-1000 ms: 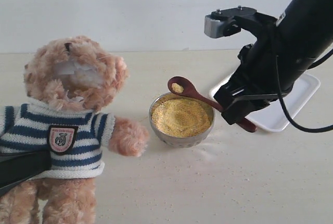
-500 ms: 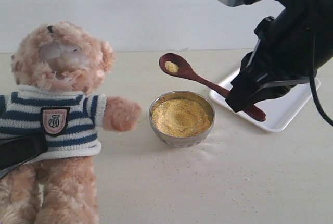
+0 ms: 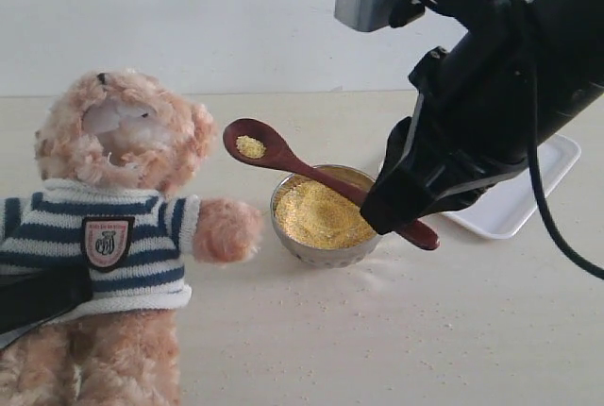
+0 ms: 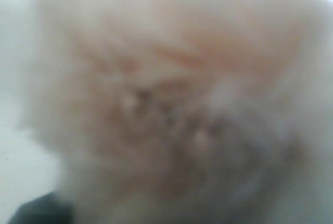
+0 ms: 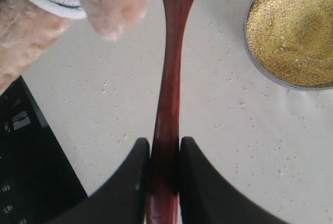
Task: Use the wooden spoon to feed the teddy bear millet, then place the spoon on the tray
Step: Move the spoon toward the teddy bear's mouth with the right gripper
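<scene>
The teddy bear (image 3: 123,142) is held upright at the left in its striped sweater, face turned up. My left gripper (image 3: 38,297) is a black bar pressed across its waist; the left wrist view holds only blurred fur (image 4: 171,104). My right gripper (image 3: 392,212) (image 5: 164,143) is shut on the handle of the wooden spoon (image 3: 293,165) (image 5: 169,78). The spoon's bowl carries a small heap of millet (image 3: 250,146) and hangs just right of the bear's cheek, not touching it. Below the handle stands the metal bowl of millet (image 3: 326,212) (image 5: 291,31). The white tray (image 3: 500,212) lies behind the right arm, partly hidden.
Spilled grains dot the pale table (image 3: 377,279) around the metal bowl. The bear's right-hand paw (image 3: 226,231) (image 5: 112,0) sticks out toward the bowl, under the spoon. The black left arm (image 5: 26,166) shows beside the bear's body.
The right gripper has carried the loaded spoon left from above the bowl toward the bear's face. The bear has shifted a little, and its head now sits lower.
</scene>
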Robot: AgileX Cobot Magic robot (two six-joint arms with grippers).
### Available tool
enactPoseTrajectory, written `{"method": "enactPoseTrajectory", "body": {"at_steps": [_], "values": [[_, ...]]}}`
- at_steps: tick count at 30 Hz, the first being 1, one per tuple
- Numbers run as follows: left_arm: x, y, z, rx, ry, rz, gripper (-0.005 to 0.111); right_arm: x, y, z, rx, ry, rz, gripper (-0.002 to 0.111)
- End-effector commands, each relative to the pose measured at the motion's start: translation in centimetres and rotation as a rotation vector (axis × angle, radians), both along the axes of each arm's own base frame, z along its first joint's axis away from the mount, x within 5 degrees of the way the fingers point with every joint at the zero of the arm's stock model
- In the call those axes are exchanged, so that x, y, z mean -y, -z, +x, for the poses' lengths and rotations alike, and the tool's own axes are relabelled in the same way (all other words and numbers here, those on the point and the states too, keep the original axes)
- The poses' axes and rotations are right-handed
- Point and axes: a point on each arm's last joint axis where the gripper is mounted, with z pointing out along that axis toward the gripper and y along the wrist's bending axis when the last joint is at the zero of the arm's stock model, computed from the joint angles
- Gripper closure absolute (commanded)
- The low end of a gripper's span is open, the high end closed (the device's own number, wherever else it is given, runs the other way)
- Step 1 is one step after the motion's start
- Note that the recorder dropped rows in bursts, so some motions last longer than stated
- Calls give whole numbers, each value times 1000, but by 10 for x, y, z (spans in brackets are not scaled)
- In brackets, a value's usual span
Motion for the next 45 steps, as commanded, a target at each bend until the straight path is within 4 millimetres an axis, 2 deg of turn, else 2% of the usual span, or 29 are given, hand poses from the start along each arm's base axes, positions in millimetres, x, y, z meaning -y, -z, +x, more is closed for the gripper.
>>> {"method": "enactPoseTrajectory", "body": {"at_steps": [1,5,27,32,35,40,45], "values": [[5,10,-13,-40,14,-32,102,-4,-5,-4,22,-23,28,108],[8,15,-19,-46,21,-27,102,-4,-5,-4,24,-23,30,108],[2,22,-14,-74,-57,47,102,-12,-10,-12,-17,-97,126,108],[1,22,-14,-76,-61,53,102,-27,-10,-26,13,-177,123,108],[1,23,-14,-80,-65,61,102,-34,-14,-28,59,-162,112,108],[1,23,-14,-81,-64,63,102,-35,-24,-27,81,-152,117,108],[2,22,-15,-73,-52,47,102,-36,-24,-27,78,-148,113,108]]}}
